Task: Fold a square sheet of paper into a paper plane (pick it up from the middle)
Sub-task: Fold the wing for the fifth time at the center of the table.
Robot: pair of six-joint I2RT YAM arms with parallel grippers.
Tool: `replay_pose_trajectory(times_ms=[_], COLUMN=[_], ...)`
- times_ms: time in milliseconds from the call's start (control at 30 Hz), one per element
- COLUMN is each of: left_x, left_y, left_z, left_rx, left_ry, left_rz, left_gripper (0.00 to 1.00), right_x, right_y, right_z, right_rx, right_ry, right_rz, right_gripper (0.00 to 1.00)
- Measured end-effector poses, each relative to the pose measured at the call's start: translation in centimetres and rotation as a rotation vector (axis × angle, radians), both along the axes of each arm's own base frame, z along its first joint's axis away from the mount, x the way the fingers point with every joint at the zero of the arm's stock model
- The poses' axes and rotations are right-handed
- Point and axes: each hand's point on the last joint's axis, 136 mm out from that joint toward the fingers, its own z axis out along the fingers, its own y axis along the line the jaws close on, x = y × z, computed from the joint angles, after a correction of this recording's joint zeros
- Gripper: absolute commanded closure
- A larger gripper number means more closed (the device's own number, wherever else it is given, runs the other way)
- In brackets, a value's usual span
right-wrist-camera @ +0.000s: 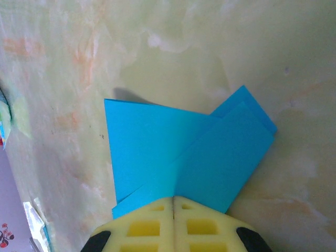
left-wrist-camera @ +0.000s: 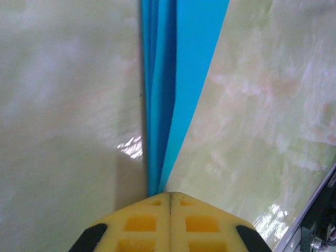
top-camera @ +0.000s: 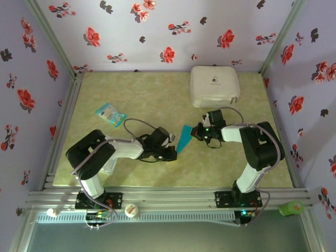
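paper, thin folded teal-blue sheet [top-camera: 185, 137], likely light, limp (tears easily); left hand [left-wrist-camera: 169, 197] and right hand [right-wrist-camera: 173, 199] each clench one end; hold creases.

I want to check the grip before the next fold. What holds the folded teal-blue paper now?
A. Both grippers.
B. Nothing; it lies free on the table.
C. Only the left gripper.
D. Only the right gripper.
A: the folded teal-blue paper is pinched in the shut left gripper and in the shut right gripper, as each wrist view shows.
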Motion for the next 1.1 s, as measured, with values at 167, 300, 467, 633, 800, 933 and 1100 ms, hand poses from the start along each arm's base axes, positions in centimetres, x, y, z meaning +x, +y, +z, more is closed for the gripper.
replay_pose_trajectory(times_ms=[167, 300, 467, 633, 800, 933, 1100], left_x=[-0.5, 0.2, 3.0, 6.9, 8.5, 8.6, 8.4], left_y=[1.5, 1.8, 2.6, 1.1, -0.4, -0.6, -0.6], left_z=[0.3, 1.6, 2.4, 4.0, 4.4, 3.1, 2.7], left_rx=[0.038, 0.026, 0.007, -0.038, -0.058, -0.036, -0.022], left_ry=[-0.006, -0.046, -0.066, -0.097, -0.107, -0.087, -0.067], left_rz=[0.012, 0.03, 0.092, 0.126, 0.122, 0.122, 0.114], left_gripper=[1.0, 1.0, 0.99, 0.98, 0.94, 0.92, 0.87], right_x=[0.0, 0.0, 0.0, -0.1, -0.1, 0.0, -0.2], right_y=[0.0, 0.0, 0.1, 0.2, 0.5, 0.6, 0.4], right_z=[0.0, 0.1, 0.1, 0.2, 0.4, 1.1, 3.3], right_rx=[0.0, 0.0, 0.004, 0.012, 0.028, 0.043, 0.05], right_ry=[0.001, 0.001, 0.001, 0.002, -0.002, -0.026, -0.093], right_rz=[0.0, 0.001, 0.003, 0.011, 0.021, 0.026, 0.024], right_gripper=[0.98, 0.97, 0.95, 0.91, 0.9, 0.89, 0.88])
